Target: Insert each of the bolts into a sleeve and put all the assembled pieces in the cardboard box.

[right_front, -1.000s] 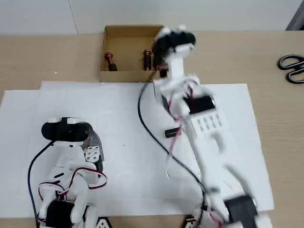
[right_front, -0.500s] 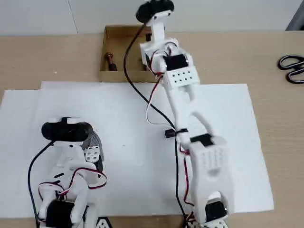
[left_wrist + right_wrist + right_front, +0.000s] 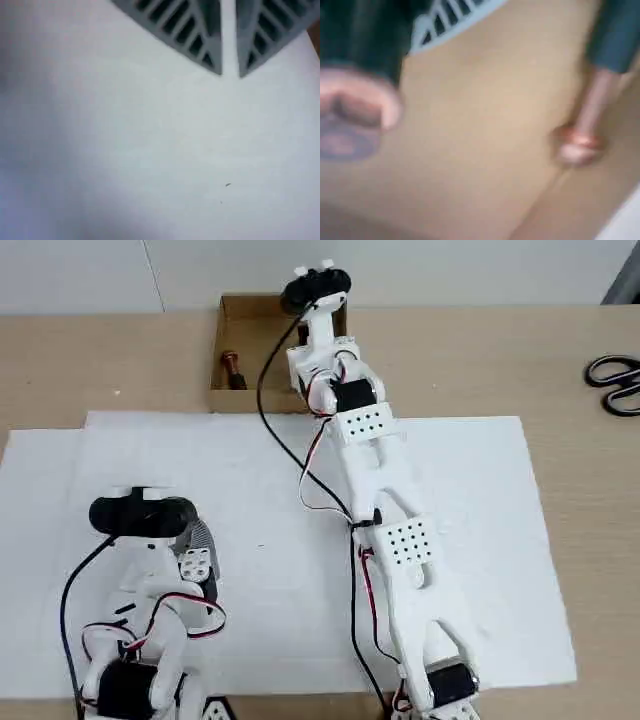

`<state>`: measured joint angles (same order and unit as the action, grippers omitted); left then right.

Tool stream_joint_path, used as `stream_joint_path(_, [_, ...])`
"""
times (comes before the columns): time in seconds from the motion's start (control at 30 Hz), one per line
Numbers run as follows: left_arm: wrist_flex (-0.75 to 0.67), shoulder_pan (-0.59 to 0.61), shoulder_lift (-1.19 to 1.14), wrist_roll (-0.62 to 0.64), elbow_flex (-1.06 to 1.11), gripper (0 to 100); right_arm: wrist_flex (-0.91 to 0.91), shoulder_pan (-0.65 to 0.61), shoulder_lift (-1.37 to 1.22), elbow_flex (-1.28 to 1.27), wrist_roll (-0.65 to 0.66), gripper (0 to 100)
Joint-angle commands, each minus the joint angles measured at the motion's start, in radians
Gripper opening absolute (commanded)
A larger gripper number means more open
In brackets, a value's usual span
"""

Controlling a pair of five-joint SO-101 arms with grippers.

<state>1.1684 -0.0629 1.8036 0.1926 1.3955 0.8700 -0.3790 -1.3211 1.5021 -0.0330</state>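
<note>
We see the right gripper (image 3: pixel 318 325) down inside the cardboard box (image 3: pixel 255 340) at the table's (image 3: pixel 500 350) far edge; blur hides its grip. A near sleeved bolt (image 3: pixel 355 100) sits right against it, and a second sleeved bolt (image 3: pixel 232 370) lies by the box's left wall. The left gripper (image 3: pixel 230 74), nearly closed, hangs over white paper (image 3: pixel 150 150).

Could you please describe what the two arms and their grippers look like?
Both arms are white plastic with black motor blocks. The right arm has two plates dotted with small holes, a long black cable and red and white wires along it. The left arm carries a black cable and red wires. The left gripper is grey with slanted slots.
</note>
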Motion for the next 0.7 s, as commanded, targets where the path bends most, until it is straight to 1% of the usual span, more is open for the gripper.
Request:
stream_joint_path(0.0, [0.003, 0.003, 0.008, 0.009, -0.004, 1, 0.067, -0.027, 0.022, 0.071, 0.012, 0.5])
stream_joint_path(0.07, [0.003, 0.003, 0.008, 0.009, -0.004, 1, 0.108, -0.033, 0.022, 0.072, 0.012, 0.6])
stream_joint_path(0.13, [0.003, 0.003, 0.008, 0.009, -0.004, 1, 0.148, -0.035, 0.022, 0.072, 0.012, 3.5])
stream_joint_path(0.3, [0.003, 0.003, 0.008, 0.009, -0.004, 1, 0.268, -0.035, 0.024, 0.078, 0.023, 22.5])
stream_joint_path(0.37, [0.003, 0.003, 0.008, 0.009, -0.004, 1, 0.314, -0.035, 0.024, 0.094, 0.052, 27.2])
stream_joint_path(0.47, [0.003, 0.003, 0.008, 0.009, -0.002, 1, 0.371, -0.038, 0.024, 0.176, 0.060, 27.5])
stream_joint_path(0.57, [0.003, 0.003, 0.008, 0.009, -0.002, 1, 0.381, -0.045, 0.038, 0.181, 0.063, 27.5])
stream_joint_path(0.67, [0.003, 0.003, 0.008, 0.009, -0.002, 1, 0.406, -0.051, 0.104, 0.180, 0.063, 27.5])
